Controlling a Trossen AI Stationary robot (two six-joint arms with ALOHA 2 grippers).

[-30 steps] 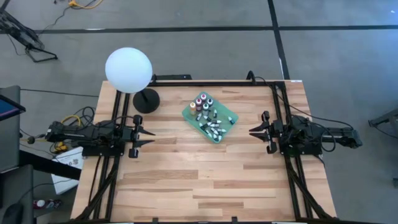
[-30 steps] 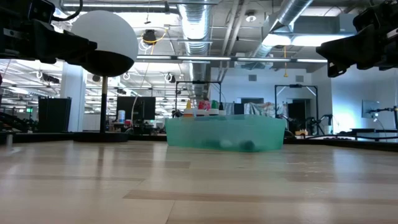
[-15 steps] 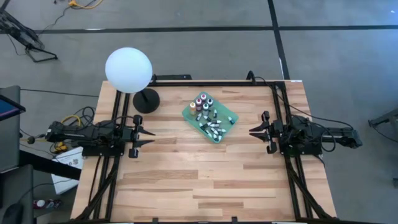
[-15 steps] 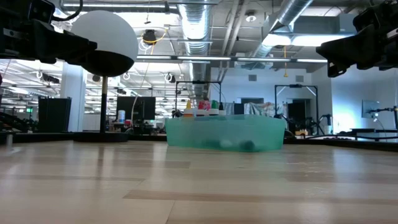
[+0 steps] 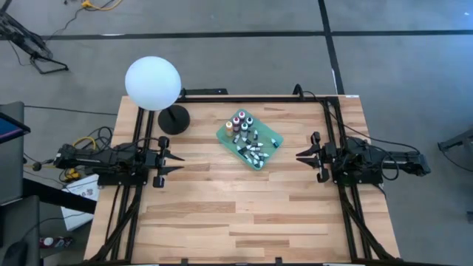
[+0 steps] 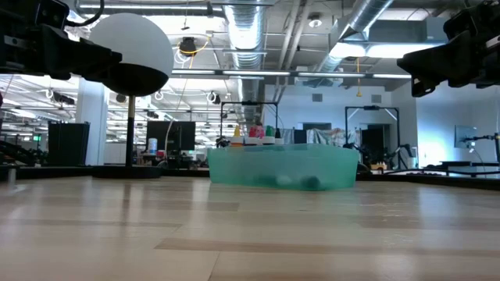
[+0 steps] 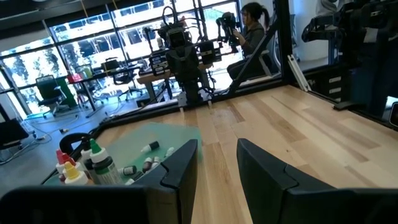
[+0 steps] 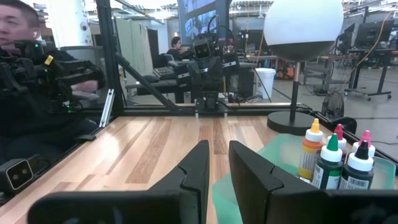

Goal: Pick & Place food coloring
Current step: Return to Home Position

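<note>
All food coloring (image 5: 250, 139) in view gathered inside green tray (image 6: 273, 165), set askew toward far middle of table (image 5: 222, 214). Taller bottles (image 8: 329, 163) standing upright in a cluster at tray corner nearest globe lamp (image 5: 152, 83): one yellow-orange with yellow tip, others dark with green, pink and black caps. Smaller tubes (image 5: 255, 151) lying on their sides, scattered loose over rest of tray floor, mostly dark bodies with pale caps. From table height, bottle caps poking above tray rim, dim shapes showing through its translucent wall. Left gripper (image 7: 216, 144) parked over table's left edge, raised off the wood, aimed toward tray, fingers parted by a narrow gap and pinching nothing. Right gripper (image 8: 219, 145) parked likewise over right edge, well apart from tray, fingers slightly parted, empty. Lamp's black base (image 5: 174, 120) near tray's far-left side, apart from it. Person (image 7: 251, 28) in room beyond table's right edge.
</note>
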